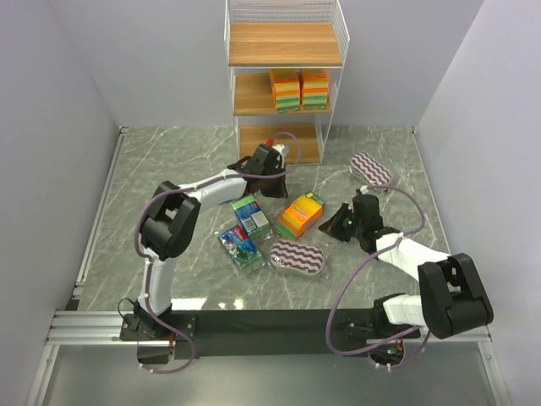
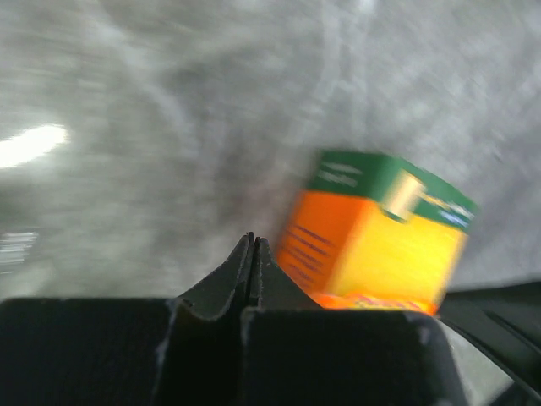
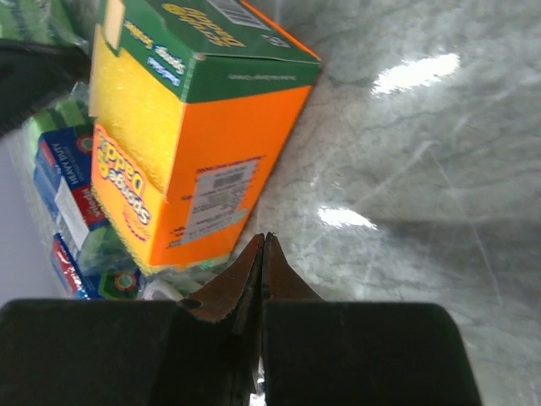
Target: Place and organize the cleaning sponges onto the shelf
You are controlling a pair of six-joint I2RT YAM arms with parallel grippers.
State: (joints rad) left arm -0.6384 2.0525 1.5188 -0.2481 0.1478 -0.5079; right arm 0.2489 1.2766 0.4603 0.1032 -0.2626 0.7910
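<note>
The left fingers [image 2: 253, 254] are pressed together and hold nothing. The right fingers [image 3: 264, 254] are too. An orange sponge pack [image 1: 302, 213] lies in the middle of the bench [image 1: 169, 161].

**Two packs shelved, six lying loose**

You are looking at the white wire shelf [image 1: 283, 44], standing upright at the far side. Its middle board is carrying the left shelved pack [image 1: 285, 89] and the right shelved pack [image 1: 314, 87], both orange, side by side. In front, the loose orange pack [image 1: 301, 214] is lying at an angle. The upper blue-green pack [image 1: 251, 216] and lower blue-green pack [image 1: 239, 245] are lying to its left. The near striped oval pad [image 1: 297, 256] is lying flat just in front of them, and the far striped oval pad [image 1: 371, 169] is sitting apart on the right.
</note>
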